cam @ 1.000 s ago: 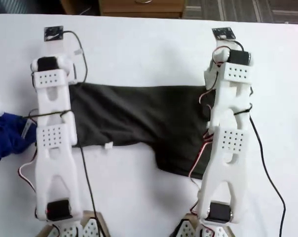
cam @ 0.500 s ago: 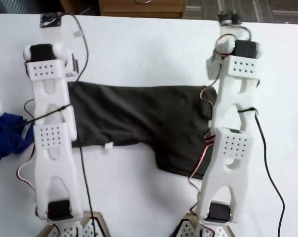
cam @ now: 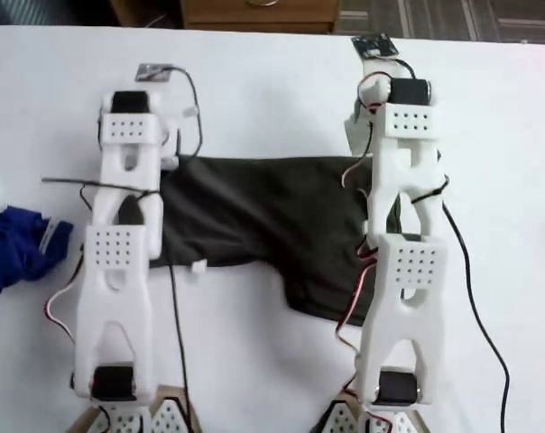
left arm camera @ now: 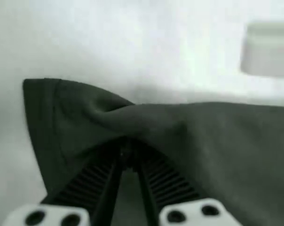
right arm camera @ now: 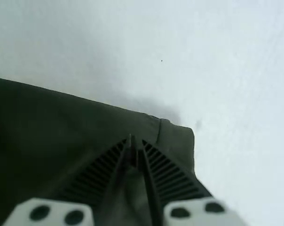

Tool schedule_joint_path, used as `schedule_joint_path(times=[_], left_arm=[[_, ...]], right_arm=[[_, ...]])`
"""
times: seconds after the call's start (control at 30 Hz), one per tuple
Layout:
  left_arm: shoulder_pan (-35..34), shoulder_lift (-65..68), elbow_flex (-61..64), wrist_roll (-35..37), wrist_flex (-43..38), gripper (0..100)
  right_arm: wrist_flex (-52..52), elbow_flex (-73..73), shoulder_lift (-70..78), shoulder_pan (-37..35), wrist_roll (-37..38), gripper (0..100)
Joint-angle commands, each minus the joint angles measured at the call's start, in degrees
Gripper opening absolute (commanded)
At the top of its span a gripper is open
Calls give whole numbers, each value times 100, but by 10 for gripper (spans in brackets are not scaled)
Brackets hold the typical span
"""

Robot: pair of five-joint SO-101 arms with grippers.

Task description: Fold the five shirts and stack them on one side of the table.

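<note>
Seen from above, the dark shirt (cam: pixel 263 216) lies spread across the middle of the white table (cam: pixel 272 81). A blue garment (cam: pixel 15 253) is bunched at the left edge, and both arms stretch over the shirt's upper corners. Close up, the left hand (left arm camera: pixel 125 156) pinches a raised fold of dark cloth. The right hand (right arm camera: pixel 132 143) is clamped on the hem beside a corner.

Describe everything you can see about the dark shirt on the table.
The dark shirt is soft olive-grey fabric, lying wrinkled across the white table, a white tag at its near edge. The left jaws are shut on its puckered far left corner, the right jaws on its far right corner.
</note>
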Motion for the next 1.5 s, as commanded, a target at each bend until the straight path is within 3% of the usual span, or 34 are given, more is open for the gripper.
schedule_joint_path(times=[0.0,0.23,0.57,0.67,0.8,1.1,1.27,1.47], left_arm=[[-343,-378,242,26,-404,26],[-756,-378,488,-9,-747,27],[-738,-457,435,-9,-765,27],[-765,-457,-57,-18,-202,33],[-721,-440,-1244,-18,589,133],[-879,-519,-2325,-378,721,177],[-897,-1600,-1077,-378,721,177],[-888,-3859,2053,-387,703,177]], right_arm=[[-66,-88,57,31,-9,19],[-101,-88,101,312,-9,19],[-154,-88,-163,593,-9,19],[48,-88,-470,602,-9,19],[259,-88,-989,602,-9,19],[848,-18,-2079,602,-9,19],[848,624,-2888,708,-9,19],[840,2268,-4488,690,-18,19]])
